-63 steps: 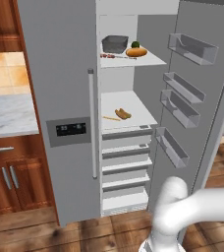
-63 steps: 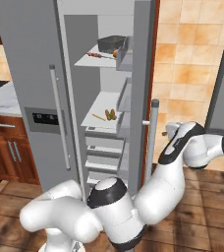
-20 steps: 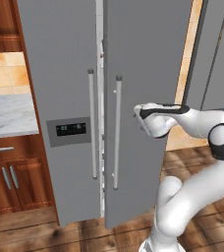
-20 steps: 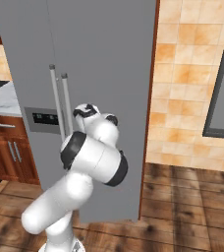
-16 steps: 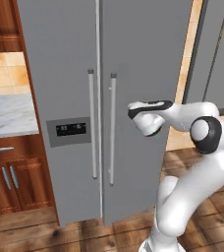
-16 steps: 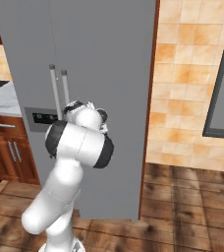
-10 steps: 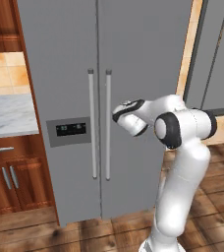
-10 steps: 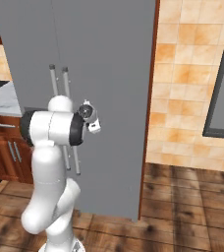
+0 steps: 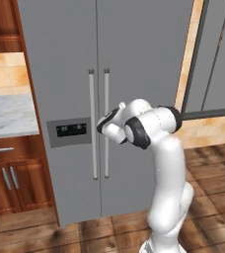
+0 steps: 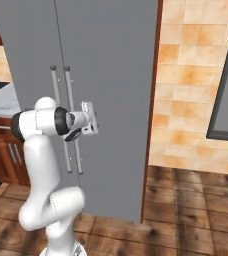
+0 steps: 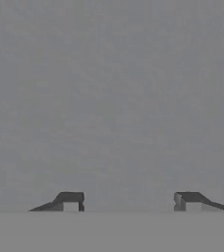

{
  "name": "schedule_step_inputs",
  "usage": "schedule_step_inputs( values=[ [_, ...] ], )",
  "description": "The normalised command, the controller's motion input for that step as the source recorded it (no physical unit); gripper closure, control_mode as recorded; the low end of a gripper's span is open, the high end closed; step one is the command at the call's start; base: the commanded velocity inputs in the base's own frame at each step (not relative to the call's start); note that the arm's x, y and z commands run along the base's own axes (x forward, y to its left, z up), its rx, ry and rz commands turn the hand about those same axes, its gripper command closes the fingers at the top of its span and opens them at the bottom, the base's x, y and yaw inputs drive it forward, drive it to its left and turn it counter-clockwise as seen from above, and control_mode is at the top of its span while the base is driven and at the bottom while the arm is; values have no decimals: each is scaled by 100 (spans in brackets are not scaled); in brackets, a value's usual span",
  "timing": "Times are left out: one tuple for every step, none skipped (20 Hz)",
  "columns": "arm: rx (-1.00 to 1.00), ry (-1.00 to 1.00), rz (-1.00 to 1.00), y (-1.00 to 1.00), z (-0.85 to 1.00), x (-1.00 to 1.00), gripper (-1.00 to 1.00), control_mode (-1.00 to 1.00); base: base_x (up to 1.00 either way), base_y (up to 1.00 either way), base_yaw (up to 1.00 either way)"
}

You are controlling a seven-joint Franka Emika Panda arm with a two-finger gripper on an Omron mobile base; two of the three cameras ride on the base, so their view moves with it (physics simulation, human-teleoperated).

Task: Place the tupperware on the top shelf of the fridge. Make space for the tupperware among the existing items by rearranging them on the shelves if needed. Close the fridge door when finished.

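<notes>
- My gripper sits right up against the fridge door; in the hand view the two dark fingertips stand well apart with only flat grey panel between them, so the jaws are spread and hold nothing.
- From the left base view the hand is level with the middle of the two bar handles, just beside the right one, palm turned to the door face.
- The step I judge to be in hand is seating the door. Both doors of the fridge look flush, with a thin straight seam between them, so a short, square push on the panel near the handle side should be enough. I would keep the fingers clear of the bar so they don't hook it as I pull away.
- I would back off straight along the hand's axis, then check the seam from both base views.
- Hidden: the tupperware, the top shelf and the other food are behind the shut doors, so I can't confirm from here where the tub sits or how the items lie.
- Hard to make out: whether the fingertips actually touch the panel or hover just off it.
- Farther off, the counter and the tiled wall play no part.
</notes>
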Motion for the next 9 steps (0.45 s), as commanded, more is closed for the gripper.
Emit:
schedule_step_inputs(
  values=[
    [14, 6, -5, -73, 37, 100, -100, -100, 0, 0, 0],
    [15, 4, -4, -76, 41, 100, -100, -100, 0, 0, 0],
    [16, 2, -3, -79, 49, 91, -100, -100, 0, 0, 0],
    [14, 6, -2, -76, 68, 65, -100, -100, 0, 0, 0],
    [14, 11, -1, -73, 96, 46, -100, -100, 0, 0, 0],
    [12, 14, -1, -61, 100, 33, -100, -100, 0, 0, 0],
    [11, 17, -2, -55, 100, 20, -100, -100, 0, 0, 0],
    [7, 19, -2, -35, 100, 9, -100, -100, 0, 0, 0],
    [5, 19, -1, -29, 100, 4, -100, -100, 0, 0, 0]
  ],
)
